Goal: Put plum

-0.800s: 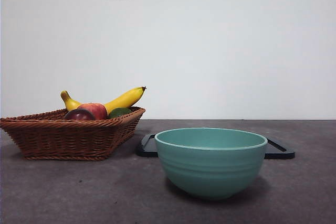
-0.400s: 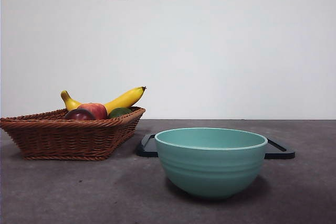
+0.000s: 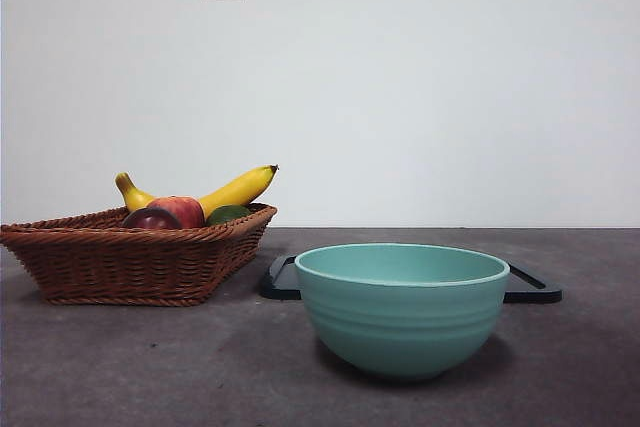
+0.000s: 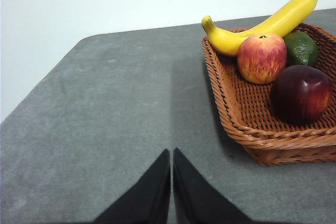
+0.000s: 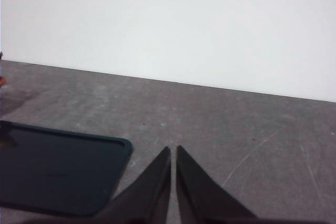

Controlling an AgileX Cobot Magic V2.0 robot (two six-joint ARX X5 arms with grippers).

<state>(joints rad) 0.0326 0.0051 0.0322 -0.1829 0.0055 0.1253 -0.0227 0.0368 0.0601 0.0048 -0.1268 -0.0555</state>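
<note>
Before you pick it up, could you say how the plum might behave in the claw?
The plum looks round and glossy, so it may slip or roll. It seems firm, probably not floppy. It rests in the basket, whose wall should stop it rolling.

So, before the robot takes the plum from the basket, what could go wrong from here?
1. The plum lies close beside the red-and-yellow fruit and the dark green fruit; a gripper could bump them or grasp the wrong one.
2. It sits near the basket rim, so a jaw may catch the weave.
3. The left gripper is shut and would need to open first; the plum looks glossy and may slip.
</note>
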